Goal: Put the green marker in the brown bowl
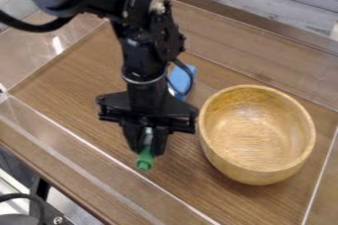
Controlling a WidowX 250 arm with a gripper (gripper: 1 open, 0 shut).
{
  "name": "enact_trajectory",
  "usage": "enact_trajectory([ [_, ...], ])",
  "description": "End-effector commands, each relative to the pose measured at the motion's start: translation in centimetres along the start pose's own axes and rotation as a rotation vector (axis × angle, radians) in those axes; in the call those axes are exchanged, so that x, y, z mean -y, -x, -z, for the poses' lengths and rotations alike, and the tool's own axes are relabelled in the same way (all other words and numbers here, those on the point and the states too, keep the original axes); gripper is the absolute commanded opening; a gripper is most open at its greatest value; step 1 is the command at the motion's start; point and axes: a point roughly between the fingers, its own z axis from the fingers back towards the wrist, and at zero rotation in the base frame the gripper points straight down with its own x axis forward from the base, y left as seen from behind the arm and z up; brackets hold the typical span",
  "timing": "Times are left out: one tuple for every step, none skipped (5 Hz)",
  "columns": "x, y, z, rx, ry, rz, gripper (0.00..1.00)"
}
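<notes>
Evidently smooth, slim green marker [145, 160]

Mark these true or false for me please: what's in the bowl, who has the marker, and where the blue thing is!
1. The green marker is already inside the brown bowl. False: it is outside the bowl, in the robot's hand.
2. The robot's hand is closed on the marker. True.
3. The marker's green end points up at the ceiling. False: it points down.
4. A blue thing is partly hidden behind the robot arm. True.
</notes>
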Motion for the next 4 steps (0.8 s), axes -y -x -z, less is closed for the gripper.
enact_trajectory([
  [0.3,-1.4,-1.2,0.063,0.03,-0.019,1.0],
  [0.3,-1.5,-0.7,0.065,0.032,-0.027,1.0],
  [0.7,-1.4,-0.2,0.063,0.041,-0.047,1.0],
  [1.0,-1.4,0.4,0.061,0.05,-0.062,1.0],
])
